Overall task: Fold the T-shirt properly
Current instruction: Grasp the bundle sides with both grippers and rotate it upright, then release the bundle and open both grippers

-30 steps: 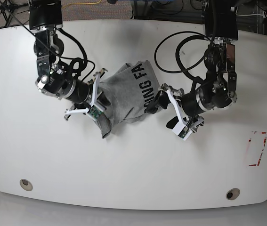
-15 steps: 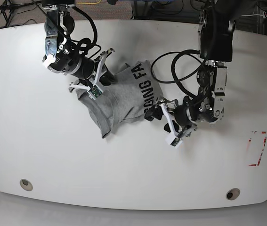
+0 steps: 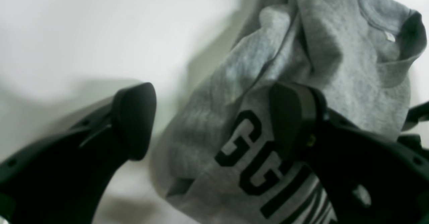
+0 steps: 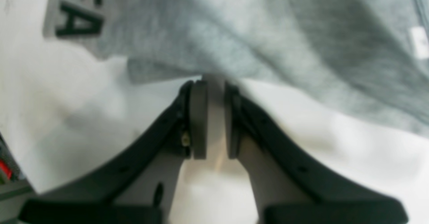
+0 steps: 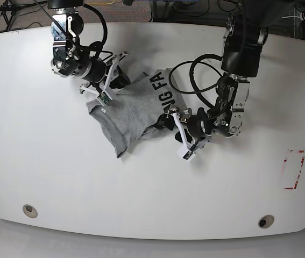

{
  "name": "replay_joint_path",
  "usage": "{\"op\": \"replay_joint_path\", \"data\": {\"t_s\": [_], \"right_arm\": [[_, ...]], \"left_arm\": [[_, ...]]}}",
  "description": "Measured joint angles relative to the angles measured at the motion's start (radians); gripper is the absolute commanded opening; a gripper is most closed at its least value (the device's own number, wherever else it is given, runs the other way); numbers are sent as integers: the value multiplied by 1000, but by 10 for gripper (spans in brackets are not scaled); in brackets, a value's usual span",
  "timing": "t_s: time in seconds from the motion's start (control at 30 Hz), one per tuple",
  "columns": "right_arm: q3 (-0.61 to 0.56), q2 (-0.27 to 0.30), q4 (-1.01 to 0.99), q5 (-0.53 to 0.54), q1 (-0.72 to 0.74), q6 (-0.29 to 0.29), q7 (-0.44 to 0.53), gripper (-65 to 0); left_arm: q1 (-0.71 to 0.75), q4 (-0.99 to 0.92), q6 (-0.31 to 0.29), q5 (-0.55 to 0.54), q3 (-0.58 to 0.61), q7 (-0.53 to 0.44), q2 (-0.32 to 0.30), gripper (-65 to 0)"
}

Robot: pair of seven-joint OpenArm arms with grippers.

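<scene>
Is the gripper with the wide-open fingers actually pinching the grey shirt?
No. The left gripper stands open, and the T-shirt only lies between its fingers.

A white table (image 5: 141, 183) with rounded corners fills most of the base view. 2 round holes sit near its 6 o'clock edge, 1 toward 7 o'clock (image 5: 29, 210) and 1 toward 5 o'clock (image 5: 266, 221). A red tape outline (image 5: 293, 170) marks the top toward 4 o'clock. Cables (image 5: 12, 11) lie on the floor beyond the 12 o'clock edge.

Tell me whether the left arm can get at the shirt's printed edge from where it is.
Probably yes: the left gripper is open right at the T-shirt, one finger over the lettering, nothing between.
</scene>
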Motion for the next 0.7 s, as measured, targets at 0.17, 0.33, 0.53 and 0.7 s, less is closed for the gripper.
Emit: {"op": "replay_joint_path", "data": {"t_s": [0.17,0.33,0.53,0.7], "right_arm": [[0,30,-74,29,34,10,72,-563],[-5,53,-150,32,114,18,82,-563],[-8,78,-204,15,192,9,73,-561],[-23,76,-210,-9,224,0,56,-561]], "left_arm": [[46,7,-2,-22,-4,-37,5,-151],[105,66,-13,-39,-6,-37,0,-151],[224,204,-23,-45,-8,-11,-26,-151],[305,314,-18,-43,-9,22,-34,-151]]}}
